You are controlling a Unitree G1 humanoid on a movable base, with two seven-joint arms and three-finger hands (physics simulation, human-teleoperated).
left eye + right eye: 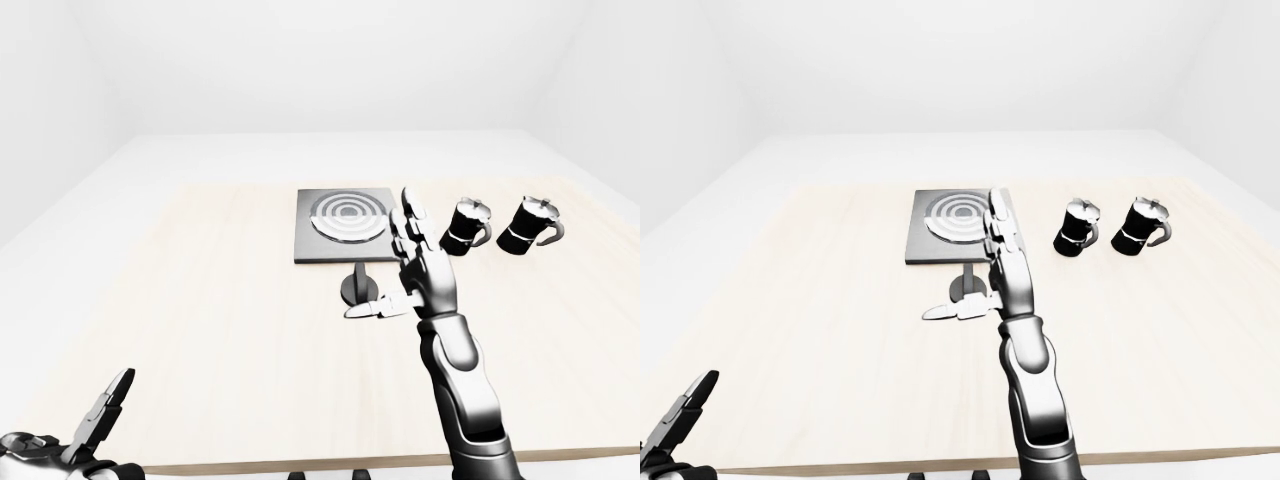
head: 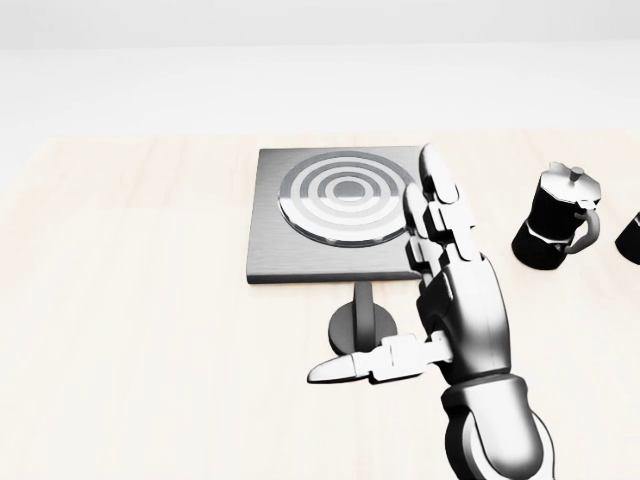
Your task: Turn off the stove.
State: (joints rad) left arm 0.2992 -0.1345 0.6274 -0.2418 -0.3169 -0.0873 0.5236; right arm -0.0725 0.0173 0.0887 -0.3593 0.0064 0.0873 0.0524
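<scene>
The stove [image 2: 340,215] is a dark grey square plate with silver concentric rings, in the upper middle of the head view. Its knob [image 2: 362,322], a dark round disc with an upright bar, stands on the table just below the stove's lower edge. My right hand [image 2: 395,290] is open just right of the knob, fingers [image 2: 440,200] pointing up over the stove's right edge, thumb [image 2: 350,368] stretched left under the knob. I cannot tell if it touches the knob. My left hand [image 1: 100,415] is open and empty at the bottom left of the left-eye view.
Two black moka pots [image 1: 467,226] [image 1: 530,224] stand right of the stove. Everything rests on a light wooden table [image 1: 200,330], whose near edge runs along the bottom of the left-eye view. White floor and walls surround it.
</scene>
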